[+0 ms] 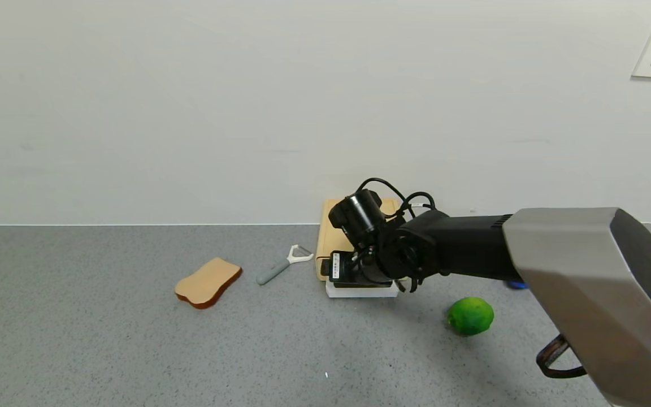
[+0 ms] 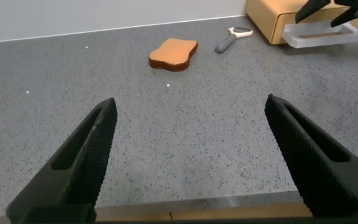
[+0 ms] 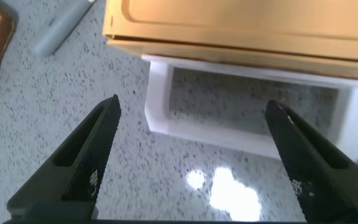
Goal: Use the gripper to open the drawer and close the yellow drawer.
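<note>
The pale yellow-tan drawer (image 1: 325, 243) stands against the back wall, its white loop handle (image 1: 359, 292) pointing toward me. My right gripper (image 1: 354, 274) hangs just over the handle, mostly hiding it. In the right wrist view the right gripper (image 3: 192, 106) is open, its fingers (image 3: 92, 155) on either side of the handle (image 3: 216, 134) and above it, with the drawer front (image 3: 241, 25) beyond; the tray looks pushed in. My left gripper (image 2: 191, 102) is open and empty, well above the bare counter far from the drawer (image 2: 269, 18).
A tan bread slice (image 1: 208, 281) and a grey-handled peeler (image 1: 283, 264) lie left of the drawer. A green lime (image 1: 470, 316) sits to the front right of it, under my right arm. The wall stands right behind the drawer.
</note>
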Motion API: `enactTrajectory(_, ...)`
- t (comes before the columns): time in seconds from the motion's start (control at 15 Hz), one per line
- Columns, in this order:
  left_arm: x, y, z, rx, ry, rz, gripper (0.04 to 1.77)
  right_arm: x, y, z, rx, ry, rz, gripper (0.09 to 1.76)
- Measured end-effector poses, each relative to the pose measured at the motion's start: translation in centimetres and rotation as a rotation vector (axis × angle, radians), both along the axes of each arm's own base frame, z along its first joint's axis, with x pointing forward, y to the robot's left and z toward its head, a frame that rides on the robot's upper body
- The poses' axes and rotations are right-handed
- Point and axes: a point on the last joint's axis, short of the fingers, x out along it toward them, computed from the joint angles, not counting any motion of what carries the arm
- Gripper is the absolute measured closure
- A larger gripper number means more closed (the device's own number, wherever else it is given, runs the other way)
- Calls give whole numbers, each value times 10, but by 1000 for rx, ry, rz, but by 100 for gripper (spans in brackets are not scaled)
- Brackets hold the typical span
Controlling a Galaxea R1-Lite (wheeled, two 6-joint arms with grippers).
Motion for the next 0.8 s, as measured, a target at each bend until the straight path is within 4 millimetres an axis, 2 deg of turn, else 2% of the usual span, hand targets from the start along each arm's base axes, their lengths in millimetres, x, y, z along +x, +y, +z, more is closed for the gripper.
enactTrajectory(0.2, 0, 0, 0, 0, 0, 1, 9, -17, -11, 30, -31, 15, 22, 14)
enactTrajectory(0.4, 0, 0, 0, 0, 0, 1, 9, -40, -32, 74, -45, 12, 42, 14)
enactTrajectory(0.6, 0, 0, 0, 0, 0, 1, 9, -69, -71, 119, -47, -21, 78, 14)
enactTrajectory(0.8, 0, 0, 0, 0, 0, 1, 9, -110, -124, 156, -56, -74, 127, 14)
